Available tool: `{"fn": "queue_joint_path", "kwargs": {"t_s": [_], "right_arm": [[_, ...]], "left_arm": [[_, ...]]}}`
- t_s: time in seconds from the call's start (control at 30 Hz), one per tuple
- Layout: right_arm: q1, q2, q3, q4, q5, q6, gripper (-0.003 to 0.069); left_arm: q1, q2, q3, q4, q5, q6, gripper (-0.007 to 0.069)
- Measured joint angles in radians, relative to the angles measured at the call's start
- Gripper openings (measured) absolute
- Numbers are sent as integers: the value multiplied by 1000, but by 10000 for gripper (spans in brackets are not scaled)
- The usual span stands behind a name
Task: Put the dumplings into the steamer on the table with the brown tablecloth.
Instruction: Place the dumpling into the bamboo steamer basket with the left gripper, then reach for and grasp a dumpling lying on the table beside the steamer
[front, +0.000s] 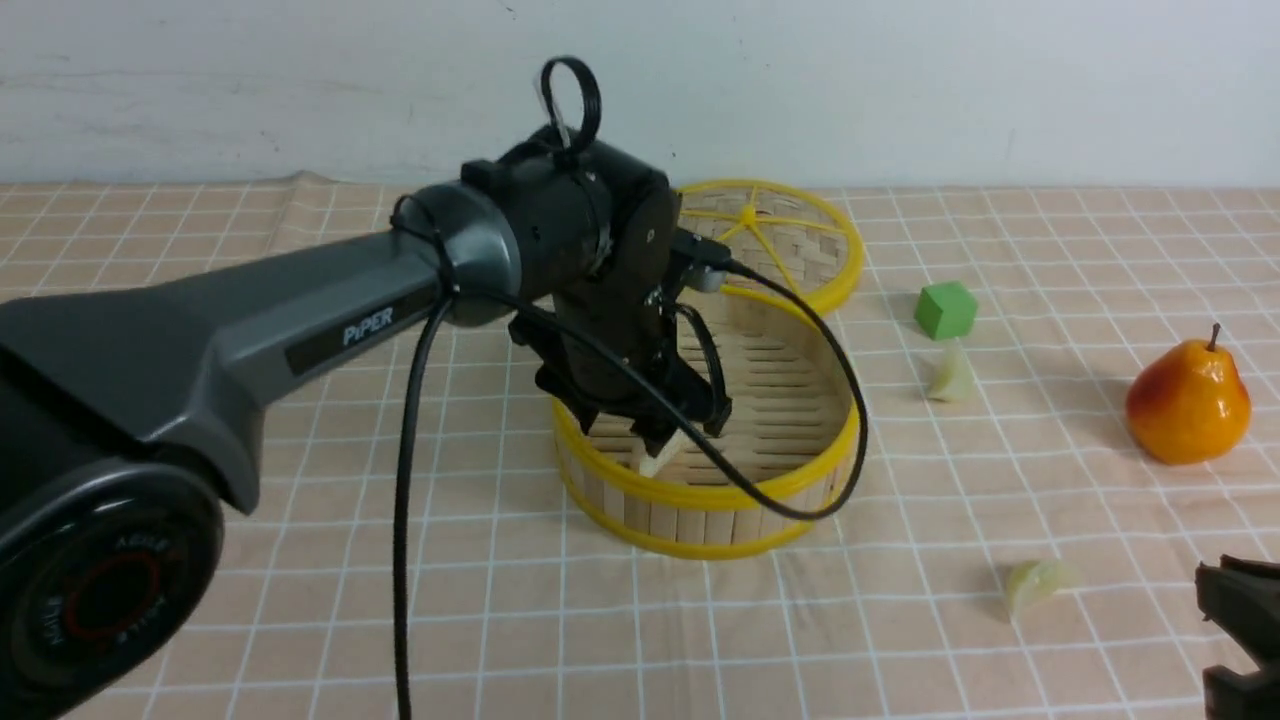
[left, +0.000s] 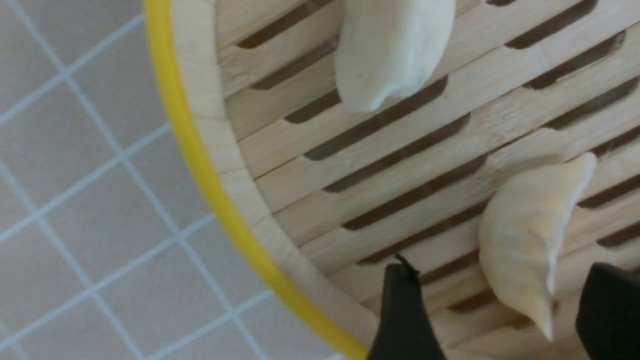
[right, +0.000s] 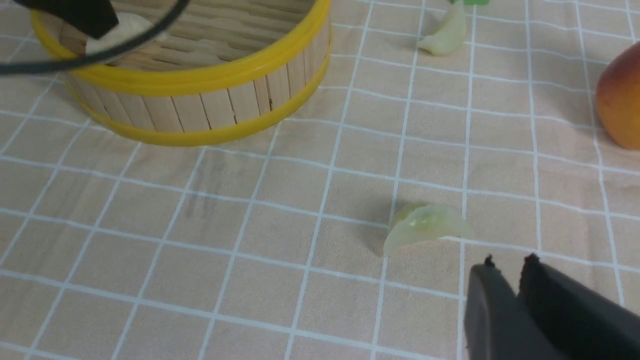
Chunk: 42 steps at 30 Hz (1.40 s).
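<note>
Left gripper (left: 500, 265) spread wide, smooth cream crescent dumpling (left: 525, 245), slatted bamboo steamer (left: 210, 165)

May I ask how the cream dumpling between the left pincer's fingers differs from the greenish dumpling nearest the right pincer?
The cream dumpling is opaque; the greenish dumpling is translucent. The cream one lies inside the steamer; the greenish one lies outside on the tablecloth. Both are small crescents.

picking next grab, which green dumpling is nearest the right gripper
The front dumpling, just ahead of the right gripper; the other dumpling lies beside the cube.
</note>
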Motion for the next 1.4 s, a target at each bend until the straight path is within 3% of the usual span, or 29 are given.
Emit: {"fn": "queue_joint_path", "kwargs": {"t_s": [0.07, 0.17, 0.33, 0.37, 0.47, 0.53, 0.6, 0.73, 0.93, 1.2, 1.4], "right_arm": [[0, 4, -1, 34, 18, 10, 104], [0, 36, -18, 67, 89, 12, 123], [0, 206, -153, 74, 264, 6, 213], [0, 216, -153, 75, 272, 6, 218], [0, 398, -305, 84, 348, 4, 331], [0, 463, -351, 85, 351, 4, 370], [0, 611, -453, 85, 332, 6, 447], [-16, 796, -589, 89, 281, 13, 494], [-102, 1042, -809, 91, 240, 16, 501], [-140, 1285, -1080, 139, 190, 16, 501], [-140, 1392, -1146, 137, 77, 16, 454]], "left_arm": [[-2, -59, -59, -6, 65, -15, 456], [-6, -180, -100, -21, 131, -17, 384], [-7, -423, -82, -61, 198, -6, 159], [-7, -432, -78, -64, 199, -5, 148], [-7, -589, 71, -132, 209, 42, -3], [-7, -648, 167, -167, 209, 66, -14], [-8, -761, 392, -197, 174, 88, -14], [-8, -929, 691, -105, 89, 74, -14], [-8, -1229, 1047, 87, -12, -1, -14], [-8, -1620, 1422, 120, -280, -89, -14], [-8, -1772, 1553, 178, -452, -119, -14]]}}
